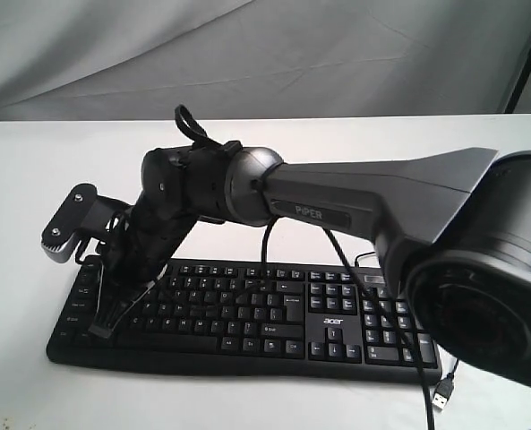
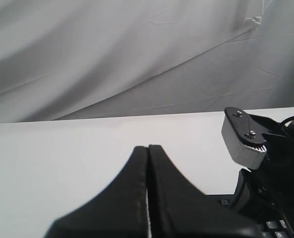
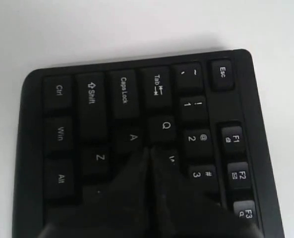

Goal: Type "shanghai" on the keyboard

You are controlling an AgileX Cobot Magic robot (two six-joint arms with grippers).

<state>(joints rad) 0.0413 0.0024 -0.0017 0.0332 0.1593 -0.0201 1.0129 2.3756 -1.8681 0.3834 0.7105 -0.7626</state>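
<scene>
The black Acer keyboard [image 1: 283, 315] lies on the white table, number pad to the right in the exterior view. My right arm reaches across it to its left end. The right gripper [image 1: 105, 328] is shut, empty, and points down at the letter keys. In the right wrist view the shut right gripper [image 3: 150, 149] has its tips between the A, Q and W keys of the keyboard [image 3: 89, 94]; contact with a key cannot be told. The left gripper [image 2: 147, 148] is shut and empty over bare table, with a corner of the keyboard [image 2: 276, 226] beside it.
The keyboard's USB plug [image 1: 441, 395] and thin cable lie loose at the front right. The right arm's camera mount [image 1: 72, 222] [image 2: 243, 140] juts out above the keyboard's left end. A grey cloth backdrop [image 1: 247, 54] hangs behind the table.
</scene>
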